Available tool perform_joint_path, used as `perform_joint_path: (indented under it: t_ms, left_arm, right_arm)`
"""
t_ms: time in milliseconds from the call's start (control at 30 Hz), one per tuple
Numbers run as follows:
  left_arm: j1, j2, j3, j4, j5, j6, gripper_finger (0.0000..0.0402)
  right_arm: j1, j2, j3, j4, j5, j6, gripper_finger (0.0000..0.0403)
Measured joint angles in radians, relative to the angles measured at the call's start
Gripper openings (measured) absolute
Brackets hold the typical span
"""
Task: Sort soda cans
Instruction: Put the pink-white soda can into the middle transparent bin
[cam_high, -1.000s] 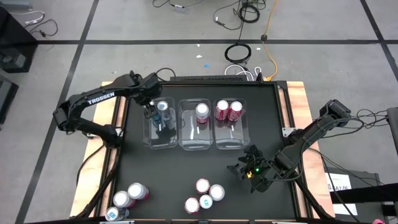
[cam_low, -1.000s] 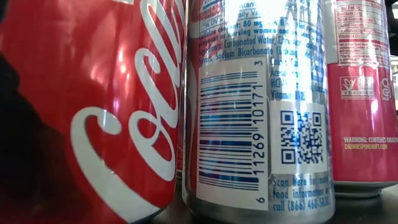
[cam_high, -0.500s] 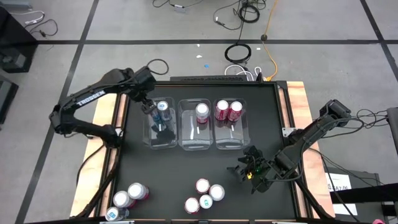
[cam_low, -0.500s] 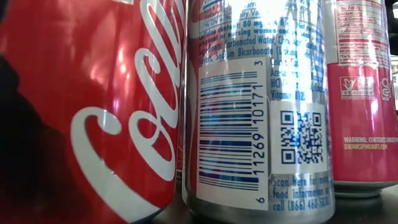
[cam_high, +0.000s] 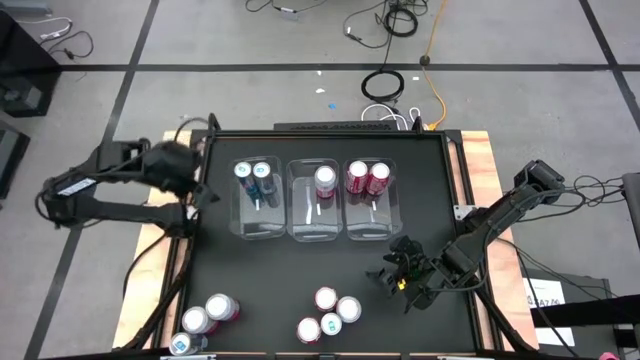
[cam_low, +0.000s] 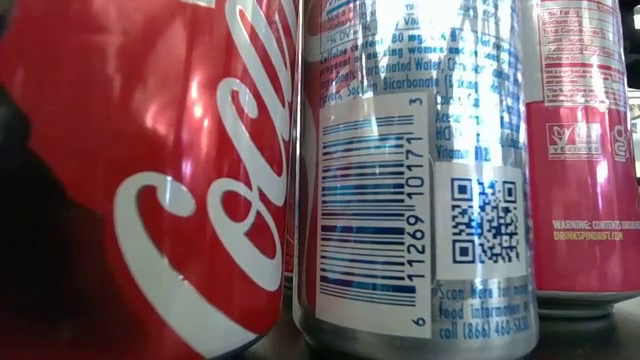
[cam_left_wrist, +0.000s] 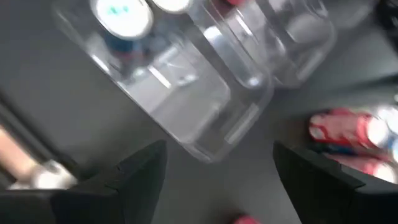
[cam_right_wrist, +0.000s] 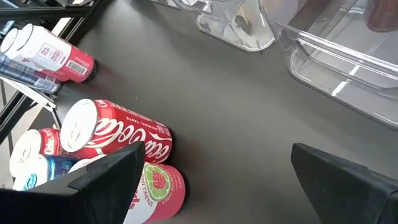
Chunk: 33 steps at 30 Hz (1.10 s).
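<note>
Three clear bins stand side by side at mid table. The left bin holds two upright teal cans, the middle bin one pink can, and the right bin two red cans. My left gripper hangs open and empty over the table's left edge, beside the left bin. My right gripper is open and empty at the near right, pointing at bare tabletop, with several loose cans off to the left in its wrist view.
Three more cans stand at the near left corner. The low view is filled by a red can, a silvery can with a barcode and a pink can. Bare black tabletop lies between the bins and the loose cans.
My left gripper has risen out of the left bin and drawn back toward the table's left edge, rolling as it went. It stayed open. A second teal can, which it covered before, now shows standing in the left bin beside the first.
</note>
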Motion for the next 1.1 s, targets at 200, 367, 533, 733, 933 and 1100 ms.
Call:
perform_joint_path:
  t_ms: [200, 367, 533, 733, 933, 1100]
  left_arm:
    - [-0.349, 0.04, -0.113, 0.151, -0.1, -0.272, 0.0302]
    - [-0.554, 0.164, -0.147, 0.25, -0.203, -0.392, 0.0302]
    - [-0.705, 0.254, -0.145, 0.248, -0.224, -0.543, 0.0302]
    - [-0.906, 0.304, -0.144, 0.314, -0.304, -0.752, 0.0302]
    - [-1.059, 0.378, -0.143, 0.33, -0.33, -0.944, 0.0302]
    - [-1.137, 0.456, -0.137, 0.372, -0.307, -0.991, 0.0302]
  right_arm:
    - [0.001, 0.0, 0.0, 0.0, -0.054, -0.004, 0.0396]
    - [0.018, 0.0, 0.0, 0.002, -0.105, -0.013, 0.0396]
    - [0.043, 0.0, 0.0, 0.002, -0.106, -0.027, 0.0396]
    - [0.063, 0.0, 0.0, 0.002, -0.105, -0.036, 0.0396]
    - [0.076, 0.0, 0.0, 0.002, -0.105, -0.053, 0.0396]
    - [0.077, 0.0, 0.0, 0.004, -0.104, -0.044, 0.0396]
